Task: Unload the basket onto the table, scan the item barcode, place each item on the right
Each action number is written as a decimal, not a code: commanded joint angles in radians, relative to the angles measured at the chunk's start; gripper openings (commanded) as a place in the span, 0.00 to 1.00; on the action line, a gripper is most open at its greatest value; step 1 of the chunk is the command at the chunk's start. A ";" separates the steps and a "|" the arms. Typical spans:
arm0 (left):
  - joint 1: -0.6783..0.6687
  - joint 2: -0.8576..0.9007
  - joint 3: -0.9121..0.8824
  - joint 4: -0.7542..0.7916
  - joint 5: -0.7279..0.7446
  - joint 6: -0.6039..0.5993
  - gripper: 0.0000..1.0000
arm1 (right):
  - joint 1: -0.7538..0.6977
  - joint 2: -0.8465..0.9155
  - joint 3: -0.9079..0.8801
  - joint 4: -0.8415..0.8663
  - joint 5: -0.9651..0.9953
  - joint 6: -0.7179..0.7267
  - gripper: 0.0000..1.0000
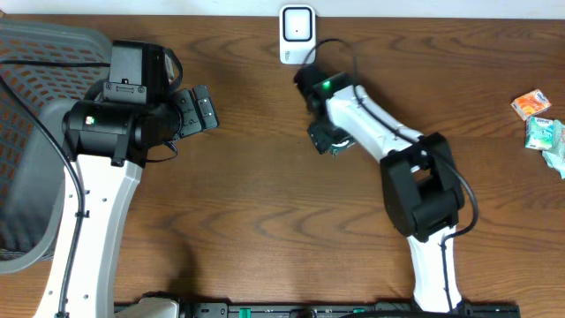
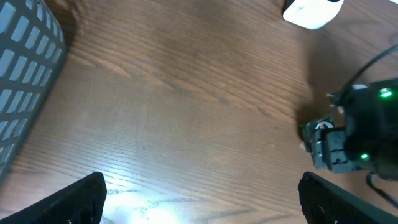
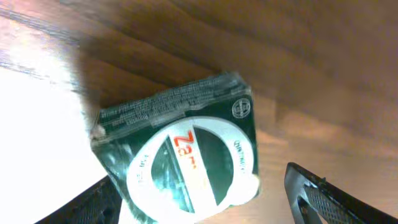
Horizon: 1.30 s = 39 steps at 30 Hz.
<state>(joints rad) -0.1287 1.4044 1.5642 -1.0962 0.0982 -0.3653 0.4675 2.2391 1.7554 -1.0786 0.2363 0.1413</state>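
Overhead view: even, moderate light, sharp except for the blurred right arm, with only faint soft shadows on the worktop (image 1: pixel 265 221). Left wrist view: a white glare patch on the wood at lower centre, and the near edges are soft. Right wrist view: the green box (image 3: pixel 180 155) is close and slightly blurred, its small print smeared; the left side is blown out white, the upper wood in dark shadow

my overhead looked straight down on the table (image 1: pixel 265 221); the right wrist view sat close above it, the left higher up, sharing the scanner (image 2: pixel 311 12) upper right.

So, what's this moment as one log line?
left claw open, empty | right claw open around green box | white scanner nearby
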 commanded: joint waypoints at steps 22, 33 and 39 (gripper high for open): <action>0.004 0.000 0.012 -0.003 -0.006 0.006 0.98 | -0.158 -0.059 0.031 -0.066 -0.466 0.791 0.96; 0.004 0.000 0.012 -0.003 -0.006 0.006 0.98 | -0.143 -0.056 0.030 -0.060 -0.294 1.078 0.99; 0.004 0.000 0.012 -0.003 -0.006 0.006 0.98 | -0.119 -0.037 0.029 -0.035 -0.271 1.085 0.99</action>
<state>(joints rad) -0.1287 1.4044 1.5642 -1.0962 0.0982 -0.3653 0.3283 2.2166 1.7676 -1.1217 -0.0704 1.1862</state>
